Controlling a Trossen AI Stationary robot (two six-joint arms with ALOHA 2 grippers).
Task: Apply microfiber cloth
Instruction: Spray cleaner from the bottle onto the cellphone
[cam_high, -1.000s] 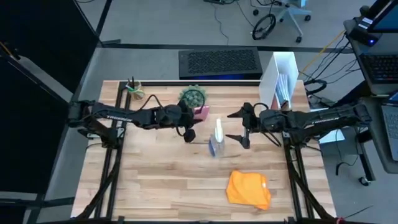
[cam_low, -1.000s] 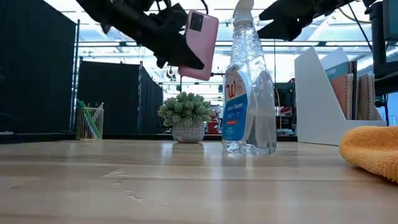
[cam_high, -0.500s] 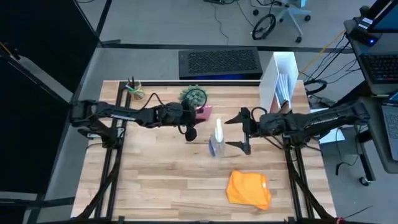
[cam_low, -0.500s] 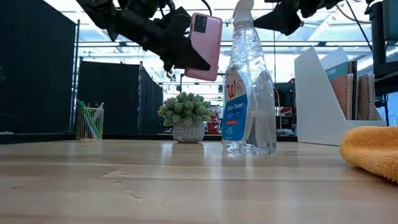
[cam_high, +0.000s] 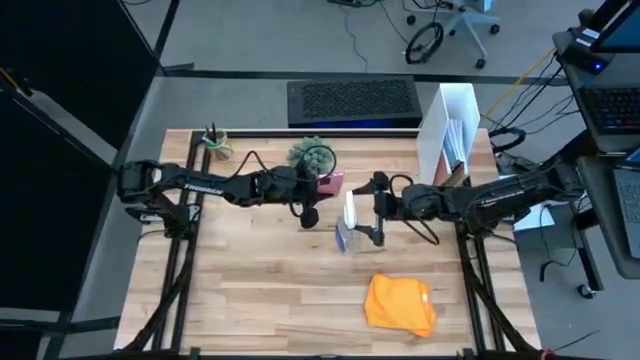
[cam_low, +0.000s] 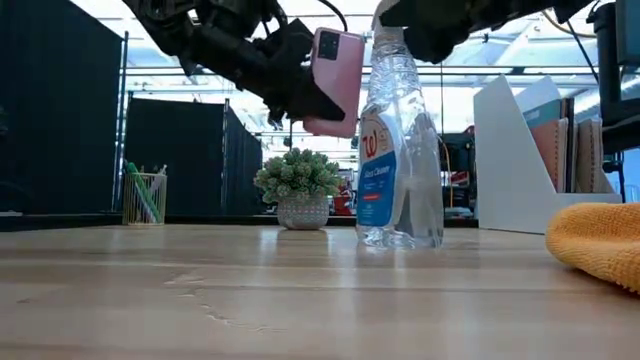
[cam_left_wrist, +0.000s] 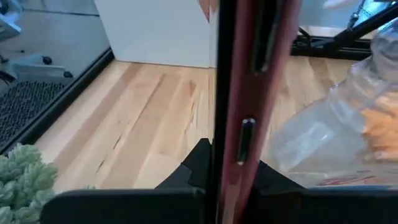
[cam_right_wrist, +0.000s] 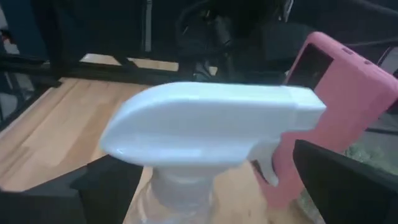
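Right claw (cam_high: 377, 208) is hanging spread apart around the white trigger head of the spray bottle (cam_low: 400, 150), one finger (cam_right_wrist: 106, 190) showing on each side of that head in the right wrist view, neither visibly touching it; the clear bottle is standing upright on the wooden surface (cam_high: 270, 290) directly under this claw; the microfiber cloth (cam_high: 400, 303), bright orange and bunched, is lying on the surface near the front edge, apart from the right claw and nearer the front than the bottle, with nothing touching it; left claw (cam_high: 322, 186) is being held raised just beside the bottle's far side, clenched on the pink-cased smartphone (cam_low: 335, 68), which is tilting above the surface with its camera corner uppermost.
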